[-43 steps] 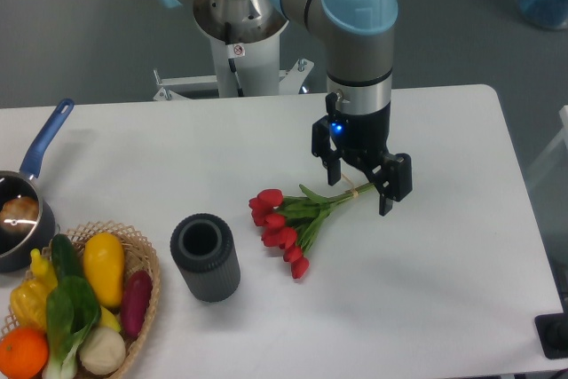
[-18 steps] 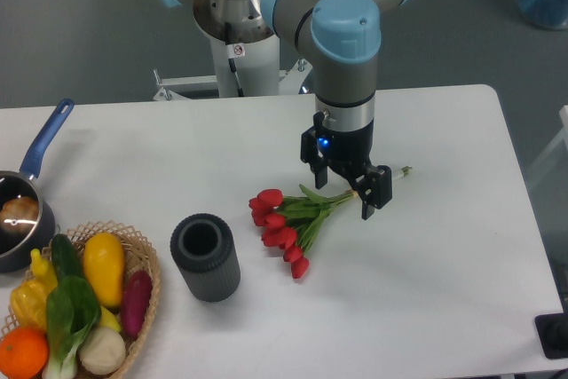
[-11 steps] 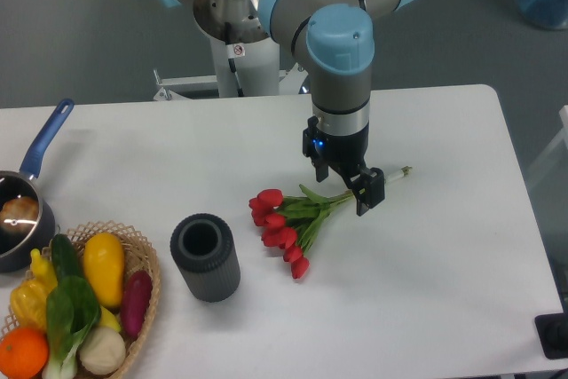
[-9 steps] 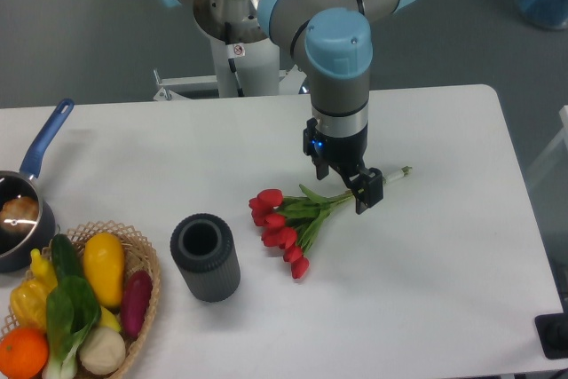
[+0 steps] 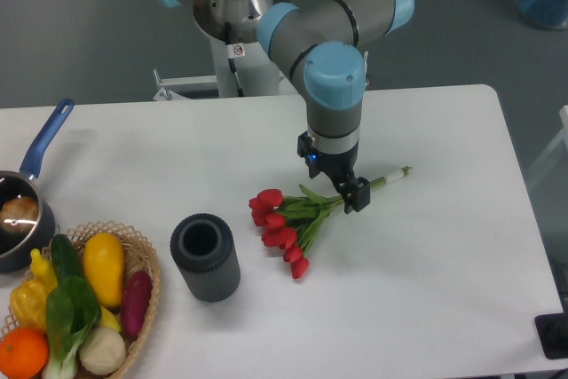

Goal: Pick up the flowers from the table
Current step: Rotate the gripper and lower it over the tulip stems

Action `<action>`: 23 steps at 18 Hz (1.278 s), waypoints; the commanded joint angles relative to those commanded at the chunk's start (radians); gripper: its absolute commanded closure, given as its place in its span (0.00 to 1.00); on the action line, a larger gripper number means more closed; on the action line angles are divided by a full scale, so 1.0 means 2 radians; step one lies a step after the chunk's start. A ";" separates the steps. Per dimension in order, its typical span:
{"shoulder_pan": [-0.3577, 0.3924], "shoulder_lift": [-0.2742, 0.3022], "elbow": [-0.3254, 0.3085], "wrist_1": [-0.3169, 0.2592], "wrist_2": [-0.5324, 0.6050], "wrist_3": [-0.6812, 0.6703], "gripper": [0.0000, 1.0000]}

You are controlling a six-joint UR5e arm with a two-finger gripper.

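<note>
The flowers (image 5: pixel 284 224), a bunch of red tulip buds with green leaves, lie on the white table (image 5: pixel 444 264) near its middle. Their pale green stems (image 5: pixel 390 177) point up and to the right. My gripper (image 5: pixel 343 189) points straight down over the stems, just right of the leaves. Its fingers are apart and hang above the stems, with the near finger (image 5: pixel 357 197) in front of them. The far finger shows at the left of the wrist. The flowers rest on the table.
A dark grey cylinder (image 5: pixel 205 257) lies left of the flowers. A wicker basket (image 5: pixel 146 264) of vegetables and fruit stands at the front left. A blue-handled pot (image 5: pixel 22 210) sits at the left edge. The robot base (image 5: pixel 240 51) is behind the table.
My gripper has moved left along the stems toward the leaves, turned about its vertical axis and come lower. The flowers have not moved.
</note>
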 joint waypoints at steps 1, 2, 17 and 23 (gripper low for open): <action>0.002 -0.005 -0.001 0.000 0.000 0.000 0.00; 0.003 -0.010 -0.002 0.000 0.000 0.000 0.00; 0.065 -0.038 -0.035 0.002 -0.041 0.025 0.00; 0.072 -0.046 -0.033 0.005 -0.108 0.032 0.00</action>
